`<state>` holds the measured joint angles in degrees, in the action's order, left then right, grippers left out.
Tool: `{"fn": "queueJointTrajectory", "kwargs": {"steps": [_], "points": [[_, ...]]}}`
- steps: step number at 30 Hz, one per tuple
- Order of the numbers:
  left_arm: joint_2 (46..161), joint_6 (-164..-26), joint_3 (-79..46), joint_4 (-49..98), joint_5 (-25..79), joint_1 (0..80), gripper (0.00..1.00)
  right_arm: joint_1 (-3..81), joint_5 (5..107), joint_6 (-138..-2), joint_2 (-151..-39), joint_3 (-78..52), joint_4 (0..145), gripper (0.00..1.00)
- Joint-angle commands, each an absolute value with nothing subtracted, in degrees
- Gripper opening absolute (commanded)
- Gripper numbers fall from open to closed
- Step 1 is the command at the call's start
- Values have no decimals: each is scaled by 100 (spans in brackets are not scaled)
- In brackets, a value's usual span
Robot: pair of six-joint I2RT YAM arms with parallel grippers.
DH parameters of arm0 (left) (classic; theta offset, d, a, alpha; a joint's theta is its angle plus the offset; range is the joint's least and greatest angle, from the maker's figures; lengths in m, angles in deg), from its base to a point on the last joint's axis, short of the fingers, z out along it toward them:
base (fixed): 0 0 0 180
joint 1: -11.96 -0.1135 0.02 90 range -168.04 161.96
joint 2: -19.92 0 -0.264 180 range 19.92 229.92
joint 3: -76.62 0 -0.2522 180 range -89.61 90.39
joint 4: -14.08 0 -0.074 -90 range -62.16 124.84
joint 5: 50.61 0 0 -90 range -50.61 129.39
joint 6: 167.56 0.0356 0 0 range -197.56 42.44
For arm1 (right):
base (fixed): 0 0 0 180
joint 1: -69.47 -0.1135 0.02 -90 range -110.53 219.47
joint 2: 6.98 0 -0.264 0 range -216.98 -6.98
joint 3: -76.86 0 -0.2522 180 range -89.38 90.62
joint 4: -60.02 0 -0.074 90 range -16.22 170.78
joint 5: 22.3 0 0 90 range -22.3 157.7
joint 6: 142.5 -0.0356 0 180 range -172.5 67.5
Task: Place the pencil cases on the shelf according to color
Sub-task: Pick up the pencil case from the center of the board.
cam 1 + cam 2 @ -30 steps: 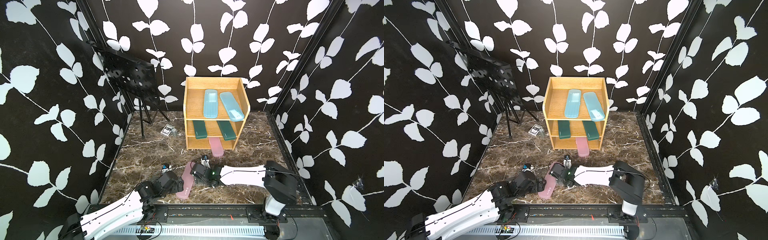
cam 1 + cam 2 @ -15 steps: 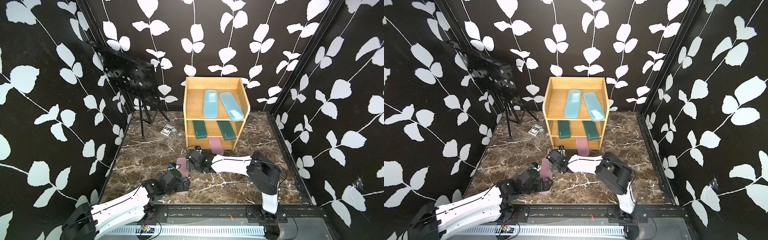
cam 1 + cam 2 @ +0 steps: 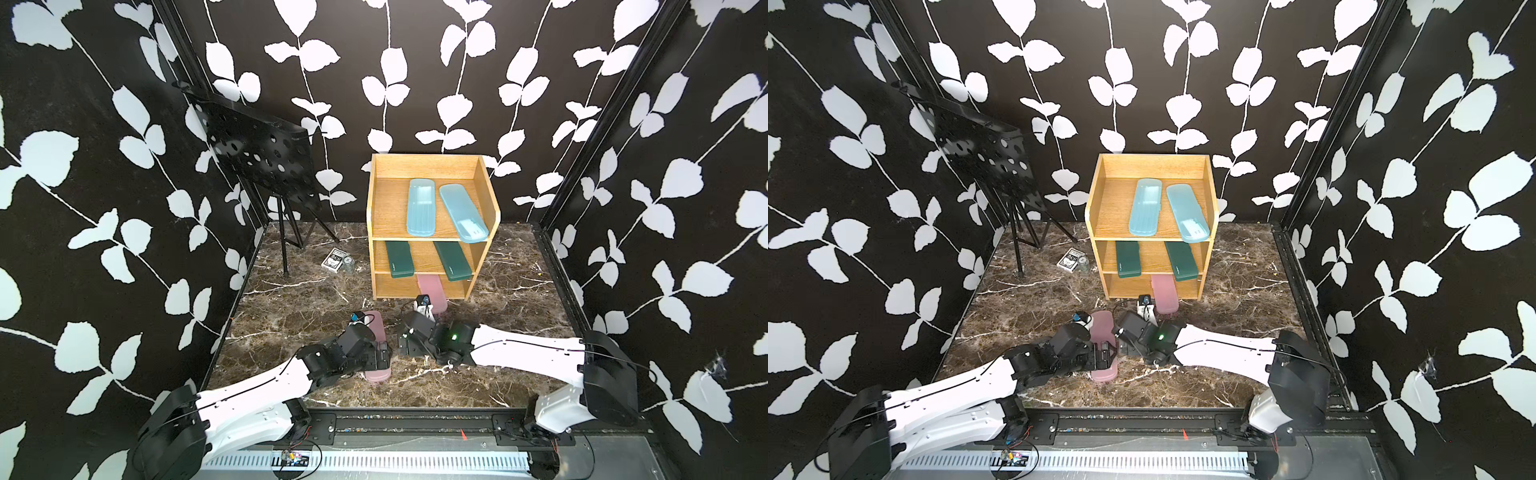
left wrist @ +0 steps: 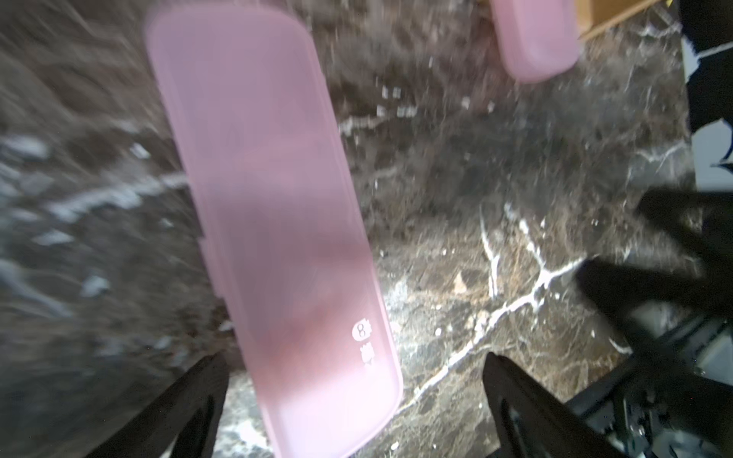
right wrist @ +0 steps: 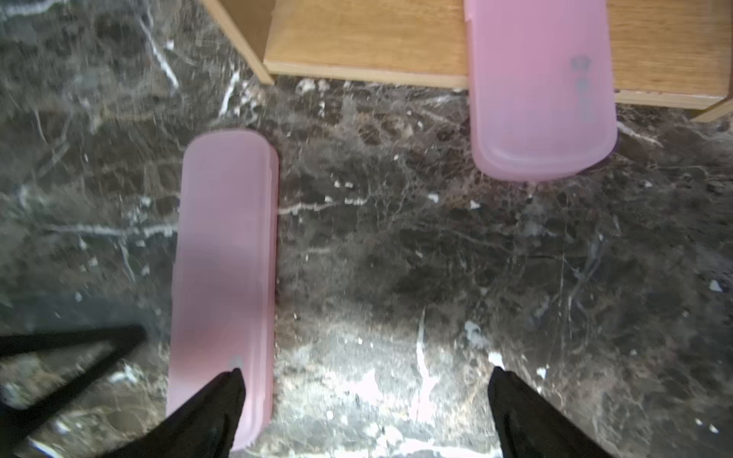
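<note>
Loose pink pencil case (image 3: 374,321) lies flat on the marble tabletop (image 3: 291,324), lower centre of both top views, well short of the shelf (image 3: 492,208). Its long axis runs bottom-to-top of the frame, far end aimed roughly at the shelf's open front.

Left gripper (image 3: 380,357) sits over the case's near (lower) end. In the left wrist view its fingers (image 4: 198,396) are spread either side of the case's short width, not clamped, nothing held. Right gripper (image 3: 405,345) is just right of the case in frame, jaws wide apart and empty. In the right wrist view one finger (image 5: 222,396) overlaps the case's edge; contact unclear.

The left arm is nearer and already lined up across the width, but the right is likely the one to close.

Second pink pencil case (image 3: 432,291) is half in the bottom tier, sticking out the front. Light blue cases (image 3: 420,205) are on the top tier, dark green cases (image 3: 399,259) on the middle.

The cases are smooth hard plastic, flat, with rounded corners. The pink ones are translucent and probably slippery. The shelf is light wood grain.
</note>
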<state>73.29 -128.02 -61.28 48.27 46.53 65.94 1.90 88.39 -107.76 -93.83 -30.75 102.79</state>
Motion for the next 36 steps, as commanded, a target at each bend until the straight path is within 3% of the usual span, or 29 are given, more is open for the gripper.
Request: {"fn": "queueJointTrajectory", "kwargs": {"steps": [1,10,25,36], "points": [[6674,-12401,-5831,5907,5652,6593,99,-85,9186,-10746,-9491,-3008,10480,99],[6427,-12009,-5614,7141,5792,5412,99,-642,8704,-11182,-10406,-2639,9703,99],[6859,-11631,-5628,6696,5307,4110,99,-1043,8551,-11459,-11676,-1270,10322,99],[6699,-11567,-5824,6699,5305,3775,99,-1034,8545,-11766,-12212,-1018,10720,99]]}}
